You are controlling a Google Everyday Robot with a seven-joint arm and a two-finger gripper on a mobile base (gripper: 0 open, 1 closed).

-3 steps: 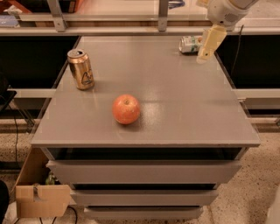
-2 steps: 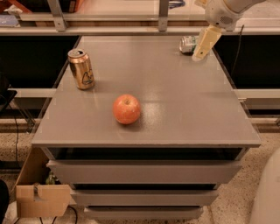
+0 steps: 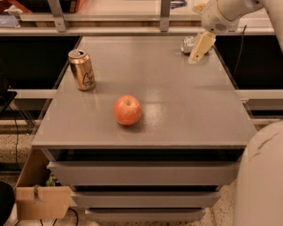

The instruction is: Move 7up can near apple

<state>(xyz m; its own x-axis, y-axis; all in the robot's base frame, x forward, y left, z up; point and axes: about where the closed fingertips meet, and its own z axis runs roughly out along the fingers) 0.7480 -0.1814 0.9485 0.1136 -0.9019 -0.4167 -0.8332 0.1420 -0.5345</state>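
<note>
The apple (image 3: 128, 110) is red-orange and sits on the grey table (image 3: 177, 101) a little left of the middle, near the front. The 7up can (image 3: 187, 44) lies on its side at the table's far right corner, mostly hidden behind the gripper. The gripper (image 3: 199, 49) has pale yellow fingers pointing down-left. It hangs just right of and in front of the can, close to it, and holds nothing that I can see.
A gold-bronze can (image 3: 82, 69) stands upright at the table's far left. The white robot arm (image 3: 225, 13) reaches in from the top right and the robot body (image 3: 261, 176) fills the lower right. A cardboard box (image 3: 40, 198) sits on the floor at the lower left.
The gripper has moved a little to the left and down, closer to the 7up can. The cans and apple have not moved.
</note>
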